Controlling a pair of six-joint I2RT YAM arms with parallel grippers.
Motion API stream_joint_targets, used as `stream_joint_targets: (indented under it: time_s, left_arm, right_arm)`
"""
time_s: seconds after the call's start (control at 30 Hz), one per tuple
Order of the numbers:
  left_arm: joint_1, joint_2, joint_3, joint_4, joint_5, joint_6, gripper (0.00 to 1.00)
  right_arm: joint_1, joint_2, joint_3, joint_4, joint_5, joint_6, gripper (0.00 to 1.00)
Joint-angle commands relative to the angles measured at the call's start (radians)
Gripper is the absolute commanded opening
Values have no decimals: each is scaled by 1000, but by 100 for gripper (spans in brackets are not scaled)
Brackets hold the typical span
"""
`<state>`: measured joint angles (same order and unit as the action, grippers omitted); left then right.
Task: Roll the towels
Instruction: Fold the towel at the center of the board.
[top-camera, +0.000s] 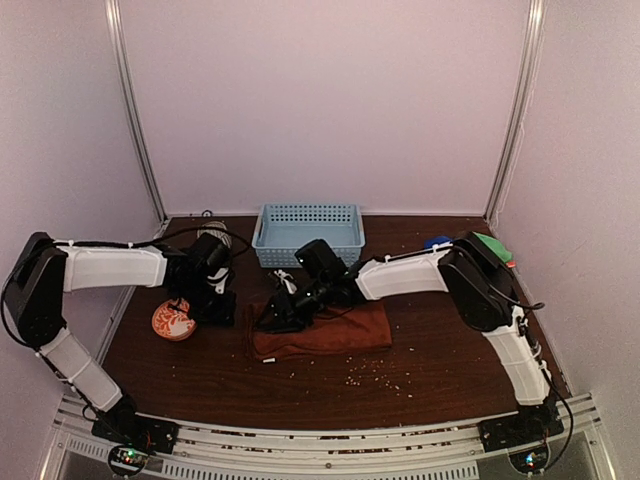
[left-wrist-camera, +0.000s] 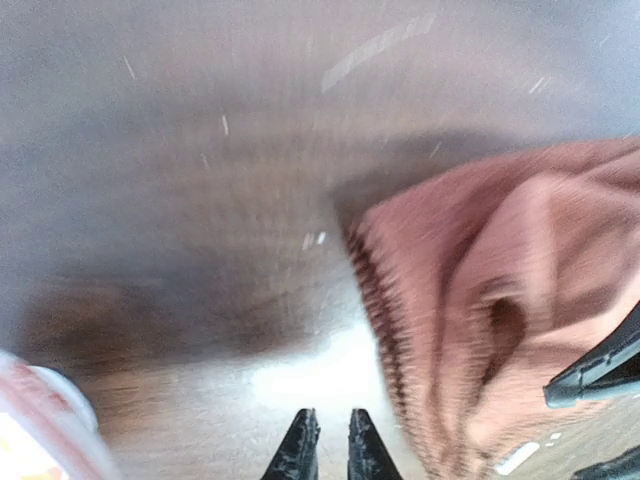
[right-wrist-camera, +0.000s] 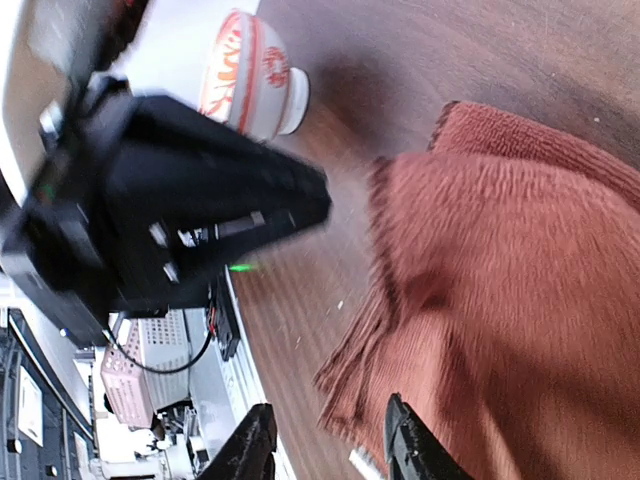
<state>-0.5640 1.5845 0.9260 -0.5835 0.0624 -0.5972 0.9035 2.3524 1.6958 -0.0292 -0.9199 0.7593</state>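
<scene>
While the rust-red towel (top-camera: 330, 332) lies on the table (top-camera: 200, 375) as a loose, partly bunched strip just in front of the light blue basket (top-camera: 308, 232), both grippers are at its left end.

Note 1: the right gripper (right-wrist-camera: 325, 452) hangs low over the left part of the towel. Its fingers are spread, and the towel's near corner shows in the gap between them. The fabric is not pinched as far as its wrist view shows.

Note 2: the left gripper (left-wrist-camera: 332, 458) has its fingertips pressed nearly together, with only a thin slit between them and nothing in it. It is over bare table just left of the towel's left edge, between the towel and the orange-and-white bowl (top-camera: 174, 321).

Note 3: the bowl stands on the table near the towel but apart from it.

Note 4: the towel's left end is rumpled, with raised folds, one deep crease and a ribbed hem along the edge. Both wrist views are blurred, so finer detail is not readable.

Note 5: the green towel (top-camera: 491, 246) and the blue towel (top-camera: 437, 241) are close together at the far right corner of the table. Whether they are flat or rolled, I cannot tell.

Note 6: pale crumbs (top-camera: 375, 375) are scattered on the table in front of the rust-red towel's right half.
</scene>
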Motion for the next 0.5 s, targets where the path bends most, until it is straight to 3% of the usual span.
stream_joint_targets:
  time_s: [0.0, 0.17, 0.3, 0.47]
  left_arm:
    - [-15, -72, 98, -17, -63, -11, 11]
    - [-77, -38, 183, 59, 23, 79, 8]
    - [-116, 79, 271, 72, 96, 95, 0]
    - [-131, 173, 286, 72, 112, 99, 0]
  right_arm:
    - [-43, -153, -61, -43, -24, -120, 38]
    - [-125, -271, -154, -159, 39, -320, 34]
    - [-205, -319, -225, -239, 113, -473, 21]
    - [-259, -327, -264, -344, 221, -613, 7]
